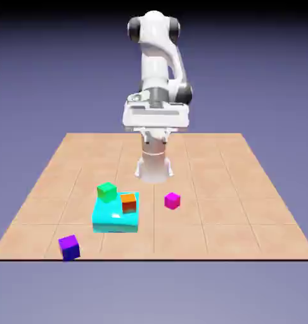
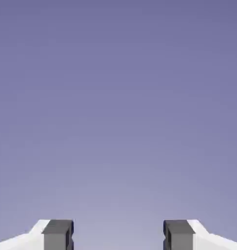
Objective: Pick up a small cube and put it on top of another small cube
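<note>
Magenta-pink and plain, the small cube (image 1: 172, 201) sits on the wooden table (image 1: 245, 234) in the exterior view, to that view's right of the cyan block (image 1: 115, 222) and apart from it. Two other cubes are by the block: the green cube (image 1: 106, 192) at its far left corner, and the orange cube (image 1: 128, 203) toward its right side; from this angle I cannot tell how fully either rests on it. The purple cube (image 1: 70, 247) lies near the table's front edge, at the exterior view's left. The white arm (image 1: 154, 60) stands upright at the far side, with the gripper (image 1: 156, 140) high above the table and well apart from every cube.

As I judge it, the task is at its very start: no cube is in the grip, and the small cube has yet to be lifted and set on another. Reaching, closing, carrying and releasing all seem left to do. Which cube should serve as the base, these pictures do not settle.

In the hand view, the two finger tips stand wide apart with nothing between them, only blue-violet backdrop beyond. That view makes the open, unladen state plain, which the exterior view shows only small. It shows neither table nor cubes; their layout comes from the exterior view alone.
</note>
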Robot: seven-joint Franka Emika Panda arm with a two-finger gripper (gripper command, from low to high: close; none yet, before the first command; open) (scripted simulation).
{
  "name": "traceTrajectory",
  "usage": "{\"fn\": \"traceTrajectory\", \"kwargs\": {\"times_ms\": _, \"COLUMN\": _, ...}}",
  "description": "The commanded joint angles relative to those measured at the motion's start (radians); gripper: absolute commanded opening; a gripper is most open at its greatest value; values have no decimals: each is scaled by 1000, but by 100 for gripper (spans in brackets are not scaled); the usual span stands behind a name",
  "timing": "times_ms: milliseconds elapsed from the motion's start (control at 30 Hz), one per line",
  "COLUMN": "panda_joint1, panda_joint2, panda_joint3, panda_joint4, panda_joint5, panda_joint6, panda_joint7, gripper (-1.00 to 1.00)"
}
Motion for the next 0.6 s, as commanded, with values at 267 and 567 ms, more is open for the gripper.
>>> {"fn": "traceTrajectory", "kwargs": {"times_ms": 267, "panda_joint1": -105, "panda_joint2": 193, "panda_joint3": 326, "panda_joint4": -123, "panda_joint5": 48, "panda_joint6": -169, "panda_joint7": -257, "gripper": 0}}
{"fn": "traceTrajectory", "kwargs": {"times_ms": 567, "panda_joint1": -186, "panda_joint2": 343, "panda_joint3": 581, "panda_joint4": -218, "panda_joint5": 85, "panda_joint6": -300, "panda_joint7": -458, "gripper": 0}}
